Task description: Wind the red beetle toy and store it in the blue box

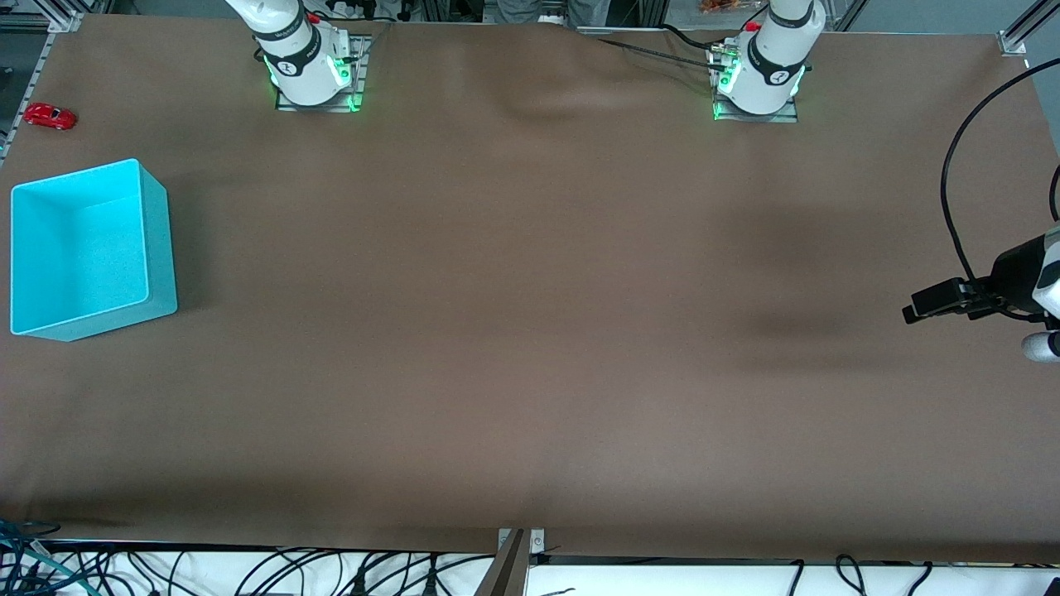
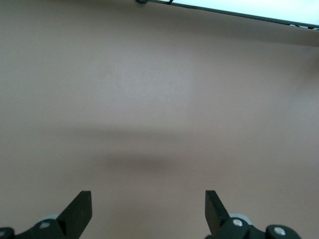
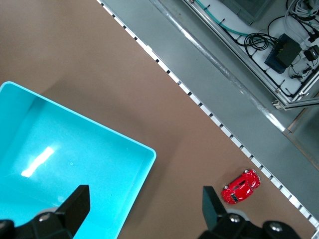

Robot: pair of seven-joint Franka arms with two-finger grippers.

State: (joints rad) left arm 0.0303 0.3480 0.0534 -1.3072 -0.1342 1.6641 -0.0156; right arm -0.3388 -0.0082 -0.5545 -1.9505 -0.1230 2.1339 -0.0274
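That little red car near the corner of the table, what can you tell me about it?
The red beetle toy is a tiny, glossy car with a rounded body and small dark windows; it looks like plastic or painted metal. It stands on its wheels on the brown table cover, close to the edge at the right arm's end, farther from the front camera than the blue box. Nothing touches it.

blue box (image 1: 161,248) walls near red beetle toy (image 1: 50,116) (well apart)
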